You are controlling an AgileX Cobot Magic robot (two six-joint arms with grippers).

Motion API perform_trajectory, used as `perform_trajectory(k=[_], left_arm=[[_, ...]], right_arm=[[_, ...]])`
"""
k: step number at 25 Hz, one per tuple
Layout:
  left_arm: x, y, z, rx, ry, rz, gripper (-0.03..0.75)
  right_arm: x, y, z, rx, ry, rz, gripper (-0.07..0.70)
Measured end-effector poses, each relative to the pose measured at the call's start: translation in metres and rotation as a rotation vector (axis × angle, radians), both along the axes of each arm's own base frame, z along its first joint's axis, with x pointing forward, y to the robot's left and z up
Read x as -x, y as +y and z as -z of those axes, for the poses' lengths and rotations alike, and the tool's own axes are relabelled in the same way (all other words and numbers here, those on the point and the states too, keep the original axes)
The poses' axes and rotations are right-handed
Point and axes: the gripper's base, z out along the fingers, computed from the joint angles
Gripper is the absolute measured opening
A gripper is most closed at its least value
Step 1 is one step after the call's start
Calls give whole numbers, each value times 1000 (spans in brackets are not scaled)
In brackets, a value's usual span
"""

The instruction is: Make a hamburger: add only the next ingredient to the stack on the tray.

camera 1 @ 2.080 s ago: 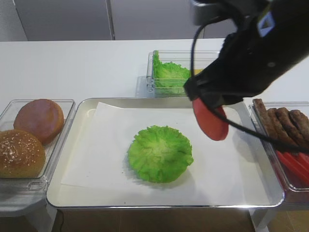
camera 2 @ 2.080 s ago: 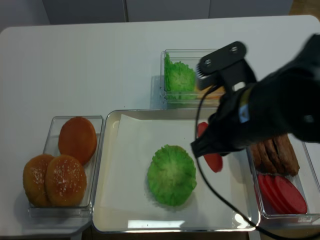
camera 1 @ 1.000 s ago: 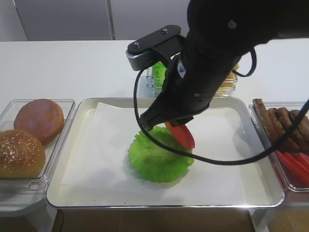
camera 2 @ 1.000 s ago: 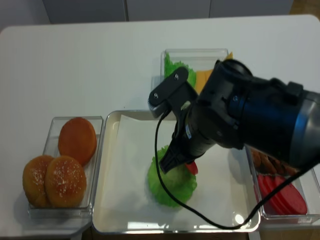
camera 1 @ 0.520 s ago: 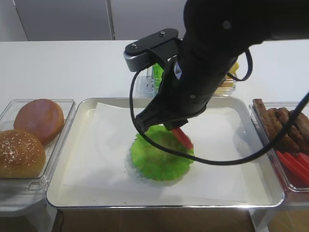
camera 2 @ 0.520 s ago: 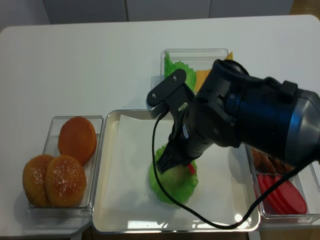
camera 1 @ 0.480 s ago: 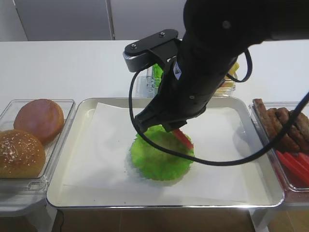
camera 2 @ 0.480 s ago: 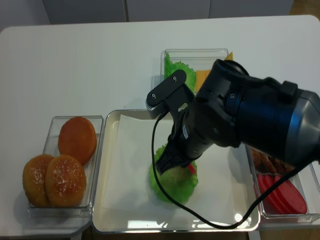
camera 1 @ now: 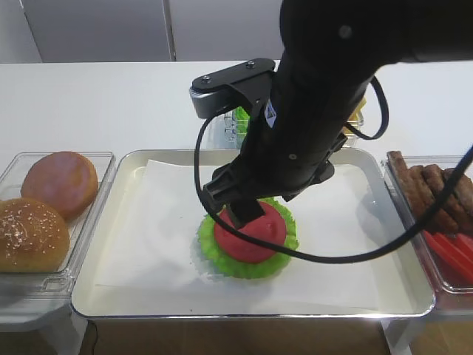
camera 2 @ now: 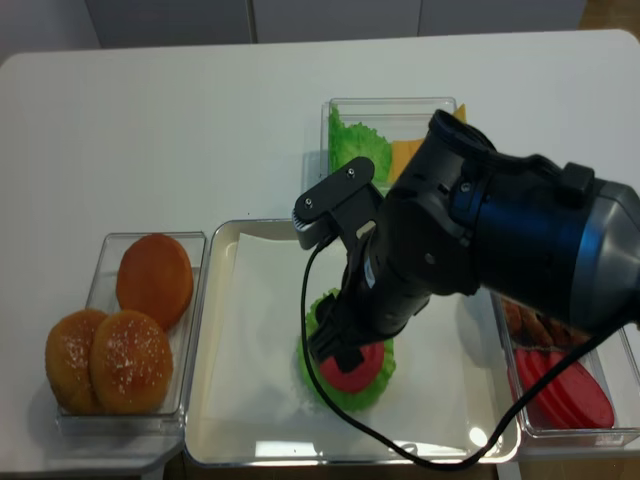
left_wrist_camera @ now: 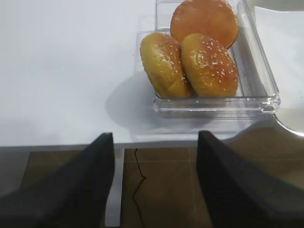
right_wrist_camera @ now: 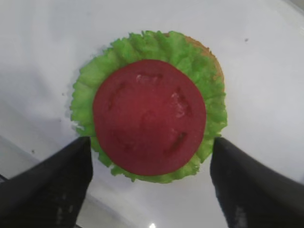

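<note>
fig. release of the next ingredient, read near to far. right wrist view: right gripper (right_wrist_camera: 149,180) at the bottom of the frame, fingers (right_wrist_camera: 52,185) spread wide apart w/ nothing between them. just beyond, centre frame, the tomato slice (right_wrist_camera: 149,116) lies flat on the lettuce round (right_wrist_camera: 209,76), green frill showing all round it; a brown edge, prob. a bun, peeks out at upper right. exterior high view: slice (camera 1: 251,231) sits centre-low in the frame, on the lettuce (camera 1: 284,240), on the paper sheet (camera 1: 148,237) of the tray (camera 1: 96,296); the gripper's body hangs directly over it. judgement: placement looks done, slice roughly centred. to finish well, lift straight up, jaws kept wide, so neither tip drags the slice or catches the frill; only then swing toward the right of the frame. risk: the slice could stick to a pad, though none touches it here. left wrist view: left gripper (left_wrist_camera: 154,183) at the bottom edge, fingers apart & empty, near the bun container (left_wrist_camera: 216,102). farther back, upper centre of the exterior high view, a container w/ loose lettuce (camera 1: 238,118); patties (camera 1: 436,188) at right.
</note>
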Motion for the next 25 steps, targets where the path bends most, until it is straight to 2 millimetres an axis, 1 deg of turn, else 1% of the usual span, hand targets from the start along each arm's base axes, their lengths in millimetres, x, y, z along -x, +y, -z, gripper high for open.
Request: perform_trajectory(k=[2, 5, 8, 12, 14, 17, 19, 21, 23, 25], left_arm=[[0, 0, 0, 0, 0, 0, 411], [0, 0, 0, 0, 0, 0, 411], [0, 0, 0, 0, 0, 0, 411], [0, 0, 0, 0, 0, 0, 411], [0, 0, 0, 0, 0, 0, 411], [0, 0, 0, 0, 0, 0, 411], [0, 0, 0, 0, 0, 0, 411], [0, 0, 0, 0, 0, 0, 411], [0, 0, 0, 0, 0, 0, 411], [0, 0, 0, 0, 0, 0, 411]], right_arm=[[1, -1, 0, 2, 4, 1, 612], [-2, -7, -4, 1, 10, 21, 622], [-12, -25, -11, 1, 8, 75, 601], [-29, -66, -24, 15, 7, 183, 569], [-37, -90, -30, 11, 1, 259, 566], [-38, -126, -35, 15, 3, 355, 562], [-30, -148, -35, 22, 8, 408, 560], [-17, -167, -34, 23, 10, 456, 560], [4, -181, -37, 14, -7, 484, 560], [27, -189, -42, -6, -40, 494, 560]])
